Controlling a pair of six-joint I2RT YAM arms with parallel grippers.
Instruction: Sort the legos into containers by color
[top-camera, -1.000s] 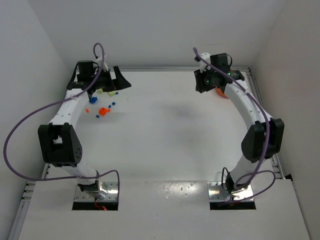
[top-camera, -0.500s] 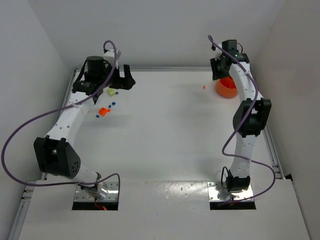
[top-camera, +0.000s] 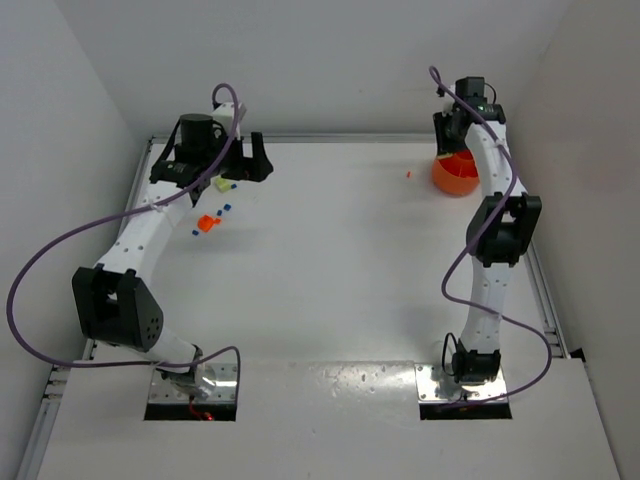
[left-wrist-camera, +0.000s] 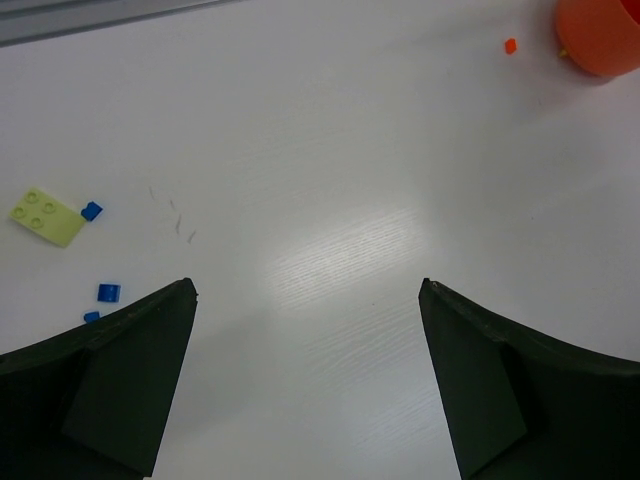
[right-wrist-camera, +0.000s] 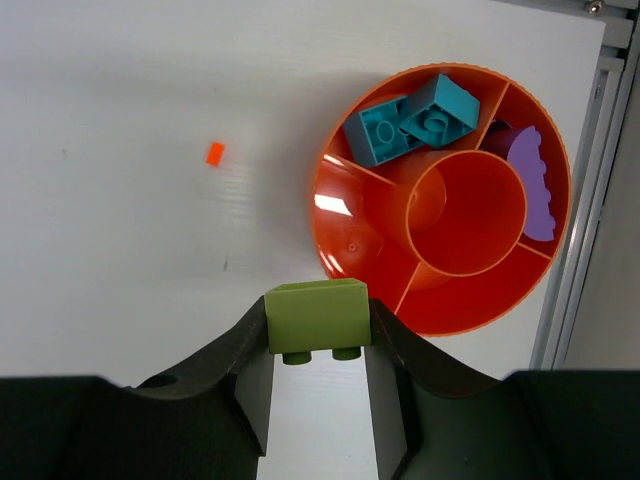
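White worktop (top-camera: 330, 260) fills every view, walled in by pale panels. What matters to me is the right claw (right-wrist-camera: 318, 322): it is clamped on a yellow-green lego (right-wrist-camera: 315, 312), whose long axis runs across from finger to finger. The orange bowl (right-wrist-camera: 335, 235) sits at the far right corner of the worktop, and in the right wrist view it lies just ahead of the claw and a little to the right, with the lego hanging at its near rim. Teal bricks (right-wrist-camera: 410, 120) fill one far compartment and a purple piece (right-wrist-camera: 530, 185) the right one. The two nearest compartments look bare, so I judge a short push forward would put the lego over one of them. A stray orange brick (right-wrist-camera: 214, 153) lies on the worktop to the left, apart from the bowl.

The left claw (left-wrist-camera: 308, 287) is spread wide with nothing in it, and is well away from the bowl. A yellow-green plate (left-wrist-camera: 46, 217) and small blue bricks (left-wrist-camera: 108, 292) lie off to its left.
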